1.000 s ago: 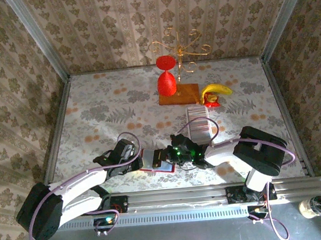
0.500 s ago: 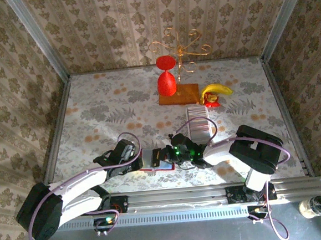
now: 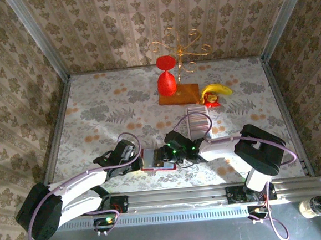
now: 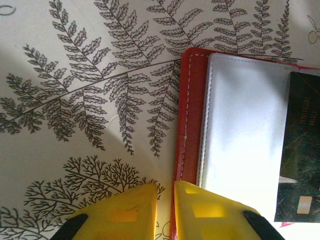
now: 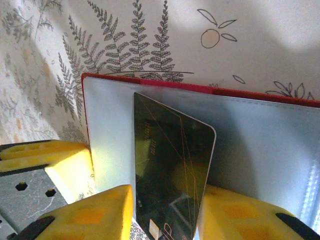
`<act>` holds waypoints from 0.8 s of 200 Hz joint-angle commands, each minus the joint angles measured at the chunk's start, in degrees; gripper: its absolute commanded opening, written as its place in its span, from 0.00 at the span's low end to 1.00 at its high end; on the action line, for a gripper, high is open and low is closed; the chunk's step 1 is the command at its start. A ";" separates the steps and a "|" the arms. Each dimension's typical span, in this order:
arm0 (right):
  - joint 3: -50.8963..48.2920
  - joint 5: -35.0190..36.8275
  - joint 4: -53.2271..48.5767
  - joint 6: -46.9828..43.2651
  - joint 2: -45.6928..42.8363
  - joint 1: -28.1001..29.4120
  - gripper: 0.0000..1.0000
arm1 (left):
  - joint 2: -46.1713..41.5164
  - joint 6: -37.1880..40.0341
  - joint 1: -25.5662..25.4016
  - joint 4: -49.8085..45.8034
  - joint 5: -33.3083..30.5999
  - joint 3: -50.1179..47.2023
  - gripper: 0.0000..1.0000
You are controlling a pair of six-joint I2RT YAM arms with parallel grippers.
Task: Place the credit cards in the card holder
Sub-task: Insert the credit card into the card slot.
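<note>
The red card holder (image 3: 154, 159) lies open on the table near the front, pale inside up (image 4: 240, 130) (image 5: 260, 140). My left gripper (image 3: 137, 157) (image 4: 172, 200) is shut on the holder's red left edge. My right gripper (image 3: 172, 152) (image 5: 165, 200) hangs over the holder's right part, open. A dark credit card (image 5: 170, 170) (image 4: 300, 150) leans between its fingers on the pale inside. The row of pale credit cards (image 3: 198, 122) lies behind my right arm.
At the back stand a red goblet glass (image 3: 166, 80) on a brown wooden board (image 3: 181, 94), a gold wire stand (image 3: 180, 49) and a banana (image 3: 216, 90). A jar (image 3: 315, 207) sits off the table at the bottom right. Walls close in the table on three sides.
My right gripper has opened and let go of the dark card, which now rests on the holder's inside. The right arm turned a little. The left gripper kept its grip.
</note>
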 commanded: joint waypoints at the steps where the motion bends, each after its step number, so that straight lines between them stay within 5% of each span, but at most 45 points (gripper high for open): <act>1: 1.81 2.20 -6.99 -2.44 0.24 0.57 0.36 | 0.15 -0.81 -0.81 -1.56 1.20 -1.98 0.17; 82: 8.95 1.86 -11.72 -5.10 3.55 1.64 0.28 | -0.11 -1.34 -0.98 -0.92 1.45 -2.66 0.15; 160: 10.61 6.23 -21.59 -7.14 0.63 2.30 0.38 | -1.87 -1.79 -1.07 -1.17 1.53 -3.21 0.15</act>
